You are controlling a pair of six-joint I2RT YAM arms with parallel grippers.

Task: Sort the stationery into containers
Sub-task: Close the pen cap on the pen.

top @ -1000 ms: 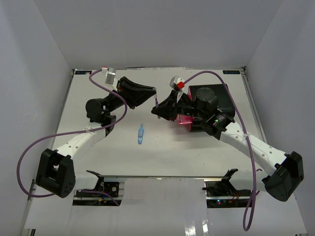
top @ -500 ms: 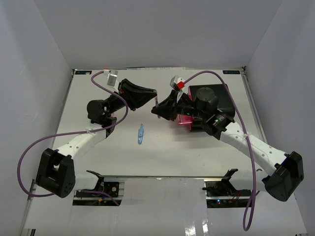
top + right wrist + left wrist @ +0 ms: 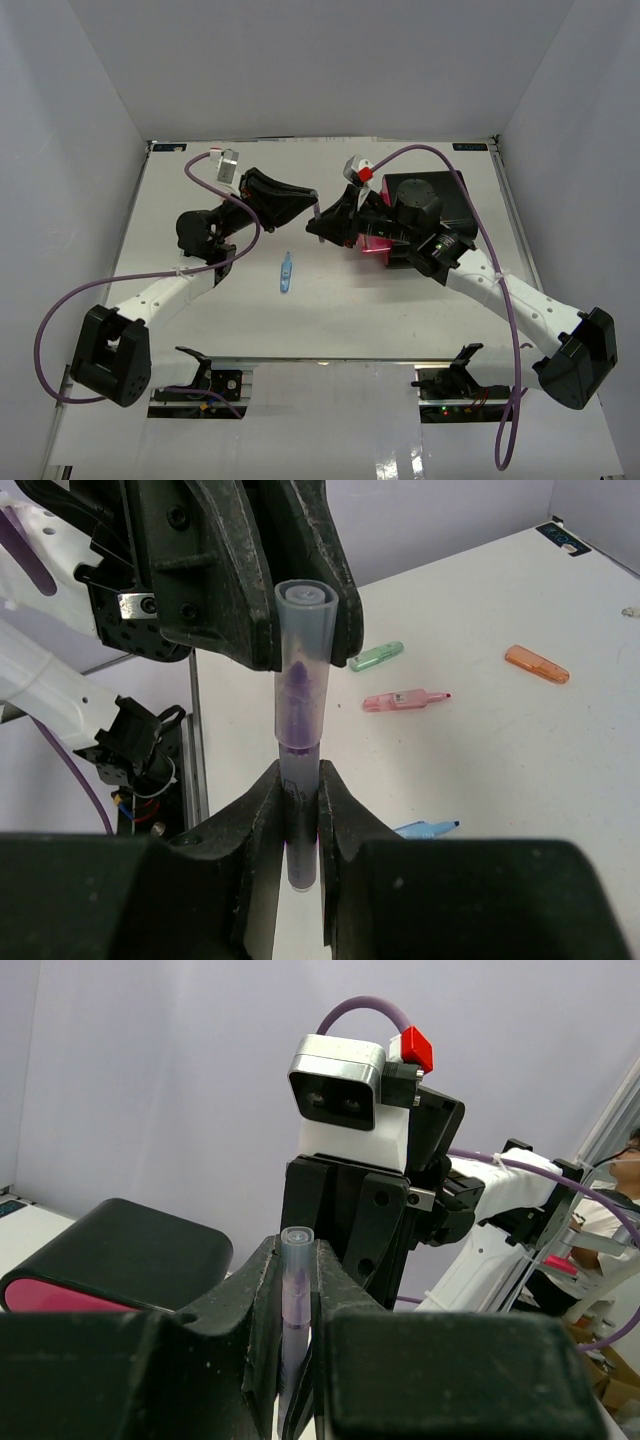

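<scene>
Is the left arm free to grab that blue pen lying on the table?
Probably not yet: the left gripper is shut on a purple pen that the right gripper also clamps. The blue pen itself lies in the open, nothing over it.

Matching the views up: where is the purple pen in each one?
Top external: purple pen, centre, between left gripper and right gripper.
Left wrist: bottom centre, upright between the fingers.
Right wrist: centre, upright, gripped at both ends.
Shared landmark: the left gripper's black fingers.
</scene>
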